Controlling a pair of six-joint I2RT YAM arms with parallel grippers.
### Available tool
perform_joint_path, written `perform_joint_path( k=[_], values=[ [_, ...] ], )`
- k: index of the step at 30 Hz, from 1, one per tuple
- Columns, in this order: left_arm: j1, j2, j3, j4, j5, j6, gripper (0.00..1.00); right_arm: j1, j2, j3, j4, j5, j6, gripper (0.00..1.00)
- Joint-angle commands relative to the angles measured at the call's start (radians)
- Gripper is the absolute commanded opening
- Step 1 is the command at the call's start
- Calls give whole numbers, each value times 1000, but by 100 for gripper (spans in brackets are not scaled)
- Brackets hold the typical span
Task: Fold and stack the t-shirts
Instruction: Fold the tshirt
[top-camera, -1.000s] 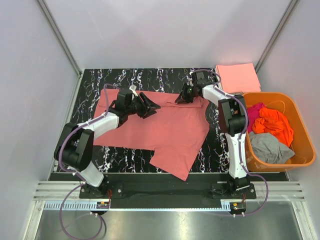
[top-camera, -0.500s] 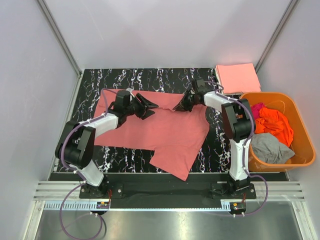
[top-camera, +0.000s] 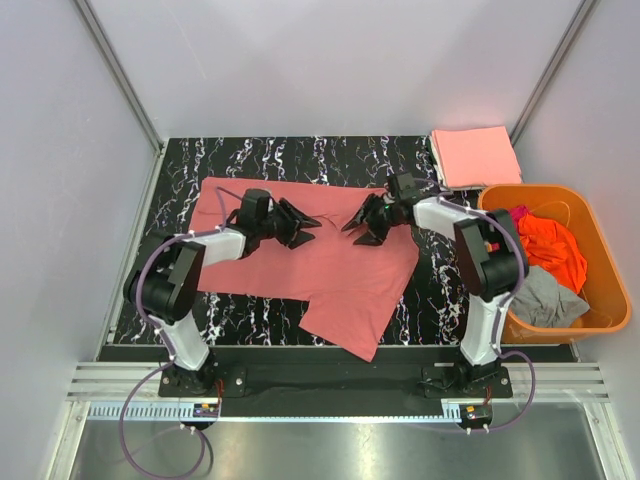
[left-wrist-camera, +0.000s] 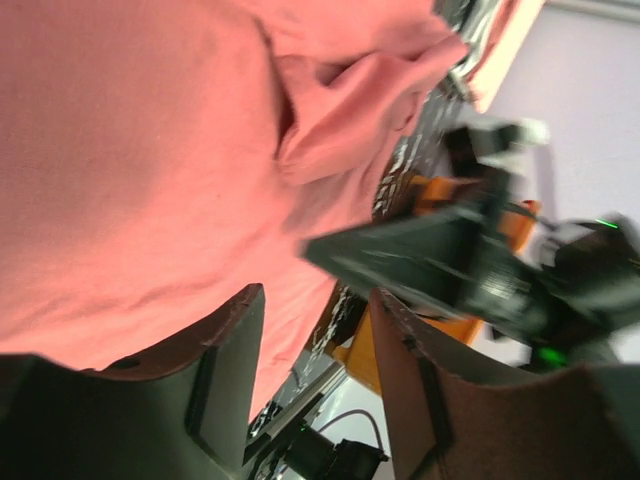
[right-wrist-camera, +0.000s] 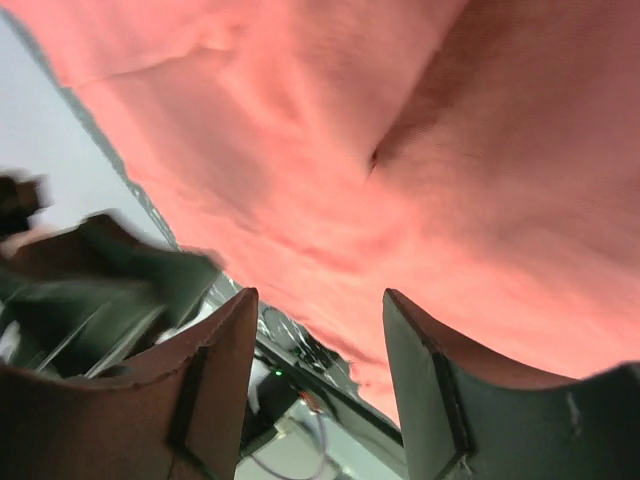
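1. Both partly open, gripping nothing: left hand (top-camera: 308, 228) and right hand (top-camera: 356, 232), over the salmon t-shirt (top-camera: 330, 272).
2. That one's spread across the surface (top-camera: 300, 155); folded peach t-shirt (top-camera: 475, 157) at 1 o'clock.

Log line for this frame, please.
salmon-pink cloth t-shirt: spread out | left tool: open, over it | right tool: open, over it | folded peach-pink t-shirt: far right corner

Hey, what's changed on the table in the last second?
Both open grippers slid towards the near edge over the salmon-pink shirt: the right gripper more, the left gripper slightly, ending closer together. Nothing was gripped. Shirt, folded peach shirt and orange basket stayed put.
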Motion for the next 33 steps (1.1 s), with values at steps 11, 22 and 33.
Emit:
perform_joint_path(
  k=[11,22,33],
  values=[
    [-94,218,177,141,-51,-31,49,-254,-32,251,-200,69,-503,55],
    [-111,306,210,199,-71,-31,52,-287,197,557,-241,4,-562,50],
    [-137,340,214,190,-97,-65,48,-301,206,535,-255,-3,-597,49]
  ],
)
